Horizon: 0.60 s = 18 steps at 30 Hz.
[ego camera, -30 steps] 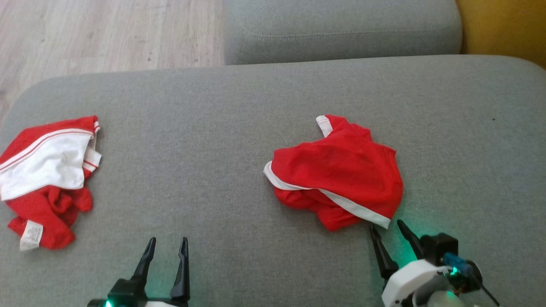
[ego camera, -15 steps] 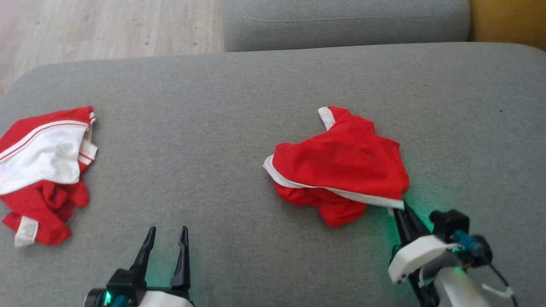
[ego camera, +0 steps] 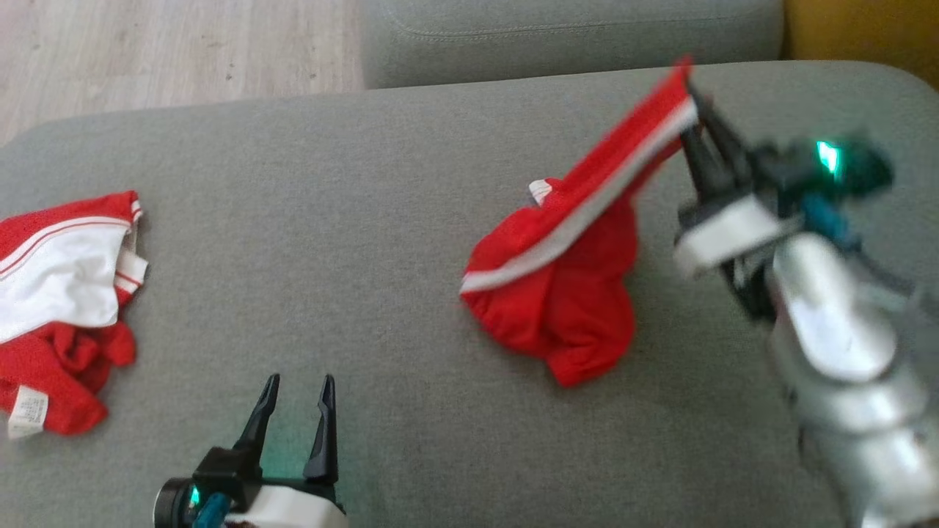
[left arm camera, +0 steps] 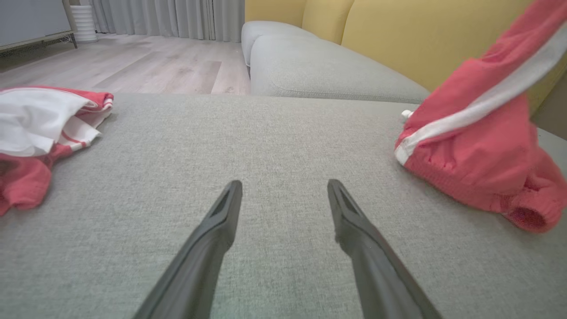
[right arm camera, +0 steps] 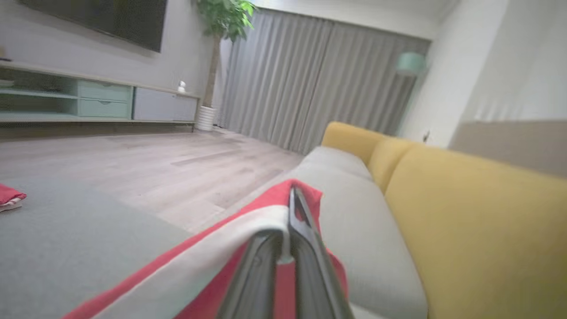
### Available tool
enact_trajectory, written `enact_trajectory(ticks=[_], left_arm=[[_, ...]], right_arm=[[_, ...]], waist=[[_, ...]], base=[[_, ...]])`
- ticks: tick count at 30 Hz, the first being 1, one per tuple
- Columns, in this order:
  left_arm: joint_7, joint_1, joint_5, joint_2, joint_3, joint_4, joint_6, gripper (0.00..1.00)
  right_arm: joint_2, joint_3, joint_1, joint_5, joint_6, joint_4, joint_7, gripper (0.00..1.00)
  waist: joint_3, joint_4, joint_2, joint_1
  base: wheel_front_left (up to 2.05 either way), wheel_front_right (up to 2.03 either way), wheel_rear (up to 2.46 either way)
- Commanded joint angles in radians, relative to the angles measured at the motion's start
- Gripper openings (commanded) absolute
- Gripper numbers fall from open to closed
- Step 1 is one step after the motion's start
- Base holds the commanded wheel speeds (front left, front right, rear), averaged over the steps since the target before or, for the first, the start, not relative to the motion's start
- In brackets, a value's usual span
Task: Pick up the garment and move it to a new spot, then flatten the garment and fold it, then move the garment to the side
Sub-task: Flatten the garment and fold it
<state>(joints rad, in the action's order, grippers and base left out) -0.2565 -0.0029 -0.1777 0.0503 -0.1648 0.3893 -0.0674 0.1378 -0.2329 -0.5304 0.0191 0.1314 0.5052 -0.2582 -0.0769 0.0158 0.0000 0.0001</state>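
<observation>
The right gripper [ego camera: 693, 110] pinches the white band of the red garment [ego camera: 565, 301], holding it above the grey cushion [ego camera: 367, 220] where the rest lies. The left gripper [ego camera: 297, 389] hovers empty, fingers spread.

1. From the head, high up: looks steeply down on the grey seat cushion [ego camera: 352, 220], wooden floor [ego camera: 147, 51] beyond.
2. From the left wrist, low and close: skims along that cushion toward the yellow backrest [left arm camera: 390, 40].
3. From the right wrist, raised: faces curtains [right arm camera: 310, 79]; shares the red garment [ego camera: 572, 308] with both.
</observation>
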Motion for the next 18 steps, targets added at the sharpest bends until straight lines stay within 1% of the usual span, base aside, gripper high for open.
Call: enact_trajectory(ticks=[1,3,4,7,10,13,16,18], left_arm=[[-0.005,-0.043,-0.009,0.000,0.022,-0.023,0.007,1.00],[-0.005,-0.043,-0.012,0.000,0.014,-0.023,0.008,1.00],[-0.005,-0.041,-0.017,0.000,0.009,-0.018,0.010,1.00],[-0.005,-0.037,-0.030,0.000,-0.004,-0.012,0.016,1.00],[-0.005,-0.039,-0.041,0.000,-0.022,-0.008,0.020,1.00],[-0.005,-0.039,-0.047,0.000,-0.036,-0.003,0.024,1.00],[-0.005,-0.042,-0.046,0.000,-0.044,0.002,0.026,1.00],[-0.005,-0.044,-0.044,0.000,-0.043,0.003,0.028,1.00]], right_arm=[[0.021,-0.058,-0.102,0.005,-0.001,-0.039,-0.004,0.00],[0.056,-0.126,-0.204,0.003,-0.001,-0.024,-0.004,0.00],[0.078,-0.199,-0.304,0.000,-0.001,0.003,0.003,0.00],[0.080,-0.309,-0.432,-0.012,-0.001,0.045,0.026,0.00],[0.054,-0.383,-0.526,-0.035,-0.001,0.092,0.041,0.00],[0.014,-0.395,-0.601,-0.050,-0.001,0.145,0.039,0.00],[-0.015,-0.364,-0.658,-0.044,-0.001,0.193,0.027,0.00],[-0.024,-0.342,-0.674,-0.030,-0.001,0.226,0.019,0.00]], waist=[[-0.003,-0.007,0.0000,-0.0001],[-0.006,-0.016,0.0000,-0.0001],[-0.009,-0.027,0.0000,-0.0001],[-0.009,-0.046,0.0000,-0.0001],[-0.009,-0.071,0.0000,-0.0001],[-0.005,-0.092,0.0000,-0.0001],[-0.004,-0.113,0.0000,-0.0001],[-0.001,-0.123,0.0000,-0.0001]], base=[[0.00,0.00,0.00],[0.00,0.00,0.00],[0.00,0.00,0.00],[0.00,0.00,0.00],[0.00,0.00,0.00],[0.00,0.00,0.00],[0.00,0.00,0.00],[0.00,0.00,0.00]])
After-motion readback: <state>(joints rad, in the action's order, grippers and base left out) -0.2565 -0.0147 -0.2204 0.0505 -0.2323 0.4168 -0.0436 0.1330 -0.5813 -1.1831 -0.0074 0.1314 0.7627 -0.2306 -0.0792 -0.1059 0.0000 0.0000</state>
